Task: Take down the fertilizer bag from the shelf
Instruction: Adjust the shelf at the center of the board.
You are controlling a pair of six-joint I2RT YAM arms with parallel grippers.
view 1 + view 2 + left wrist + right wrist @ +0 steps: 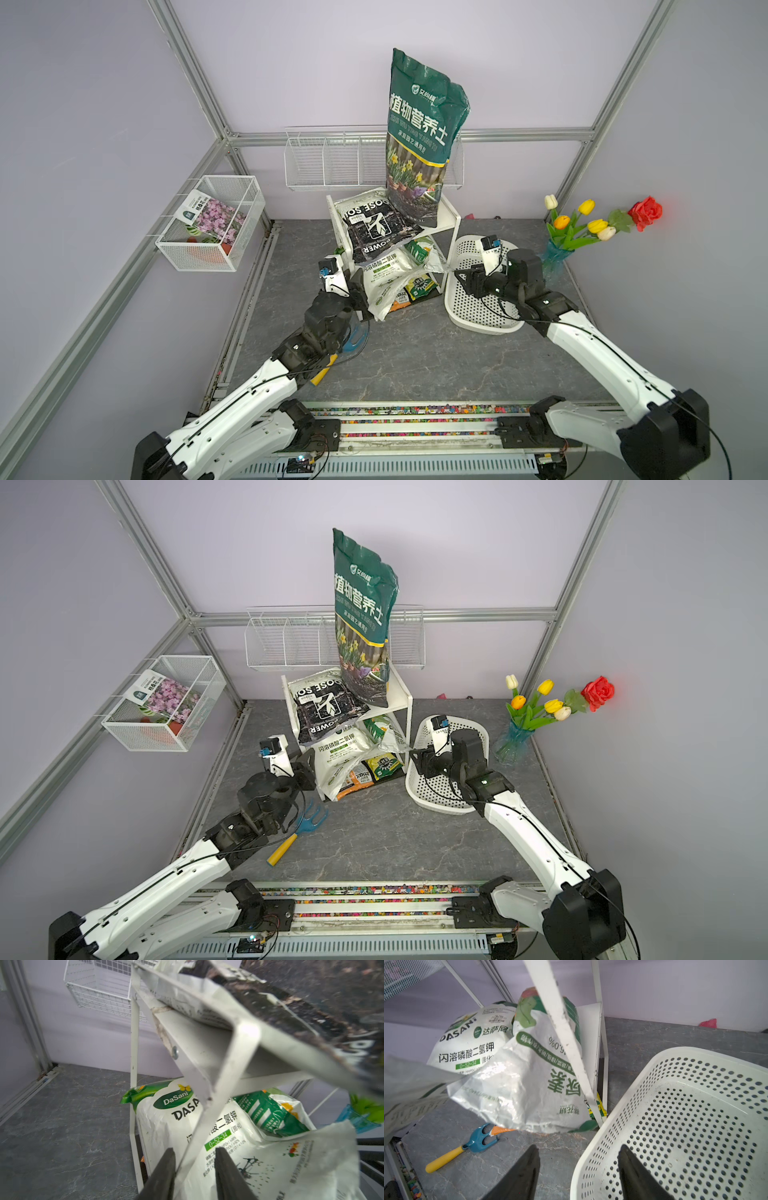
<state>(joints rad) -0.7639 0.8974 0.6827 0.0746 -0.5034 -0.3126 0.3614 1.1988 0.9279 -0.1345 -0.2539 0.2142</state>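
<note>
Left jaws are pinched narrow around the post at the left front of the shelf [449, 214]. In the left wrist view one finger [164, 1167] sits against the post and there's a sliver of gap at the other, so I can't tell if that's a real clamp. Right jaws are wide apart and hold nothing, low at the shelf's right front corner. One finger [521, 1174] is over bare bench [415, 361], the other over the rim of the perforated basket [459, 303].

I count six bags on the one shelf. The top tier has a tall green bag [419, 124] standing and a black bag [376, 226] lying flat, overhanging the front edge. On the middle tier the white DASANI fertilizer bag [384, 278] sags out the front, with a white-and-green bag [517, 1088] beside it, its corner poking past the right post. The bottom tier holds a yellow-green pack [422, 286] and an orange pack [401, 305].

One hand rake [309, 818] lies lower left of the shelf by the left arm. The basket sits just beside the shelf on the right, and the bench in the lower middle of the frame is open.
</note>
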